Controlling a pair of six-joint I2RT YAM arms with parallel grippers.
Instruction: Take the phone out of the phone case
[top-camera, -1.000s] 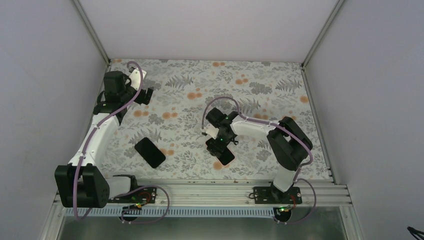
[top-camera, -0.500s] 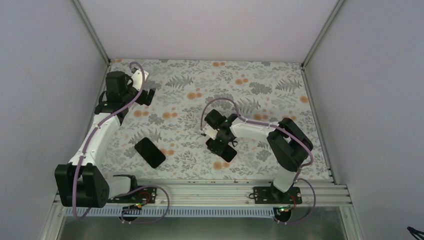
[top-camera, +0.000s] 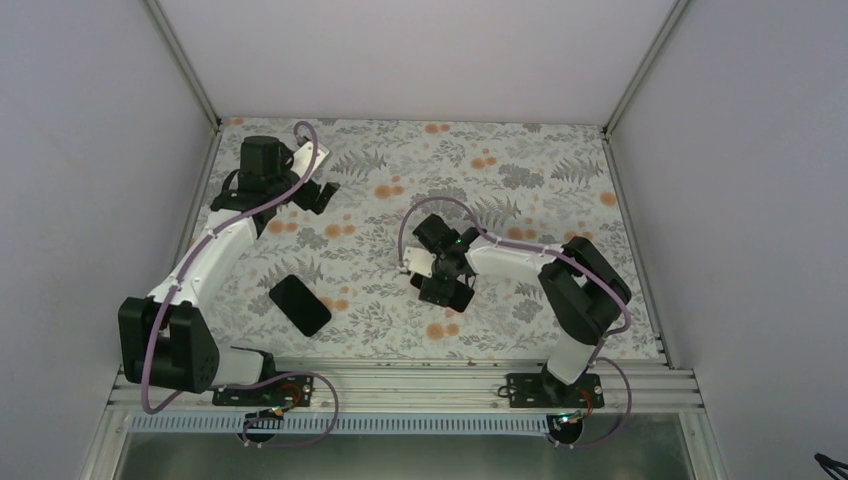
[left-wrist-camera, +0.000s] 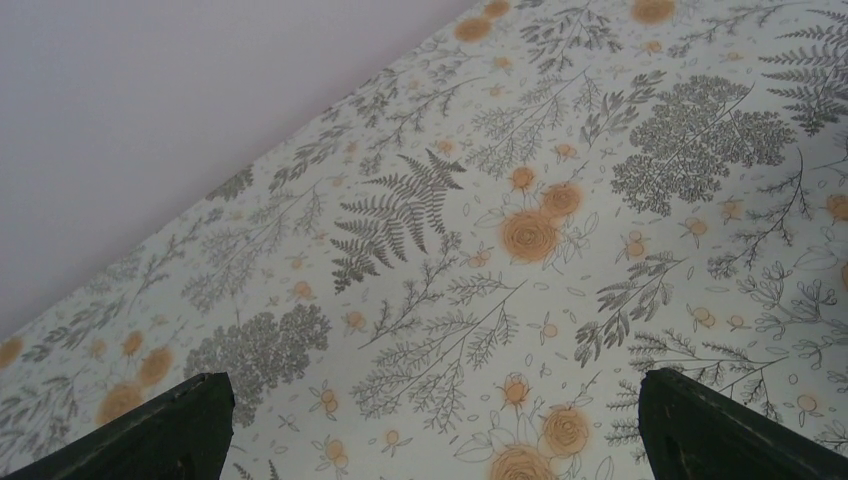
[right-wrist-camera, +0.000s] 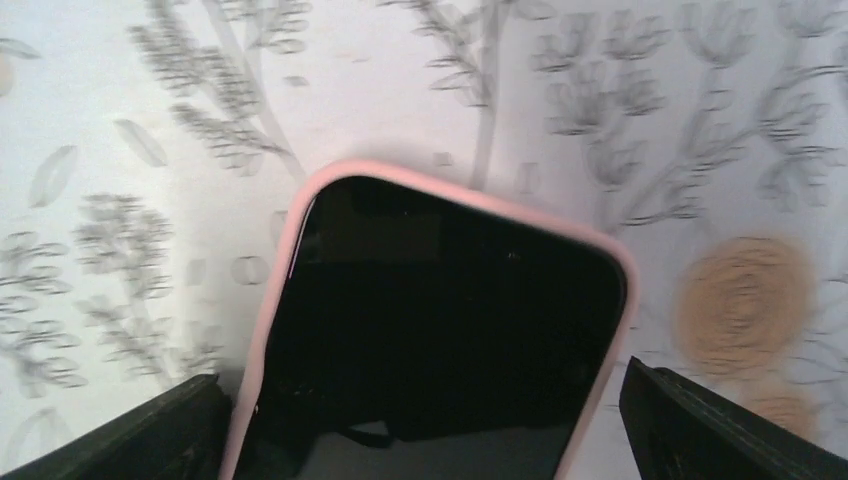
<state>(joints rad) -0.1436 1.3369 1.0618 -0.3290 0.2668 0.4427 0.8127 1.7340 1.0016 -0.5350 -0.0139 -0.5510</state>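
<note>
Black and flat, a dark slab (top-camera: 300, 305) lies toward the near-left edge of the table (top-camera: 560, 160); what it is I cannot tell. The right gripper (top-camera: 445, 290) sits low at mid-table, and the left gripper (top-camera: 322, 194) hangs well apart near the far-left corner. Left wrist: fingers spread wide over bare table, nothing between them. Right wrist: fingers parted, straddling the pink phone case (right-wrist-camera: 275, 290), with the phone (right-wrist-camera: 440, 320) apparently seated inside. Closing here would likely pinch both together, and with nothing pinning it, the case could lift along.
</note>
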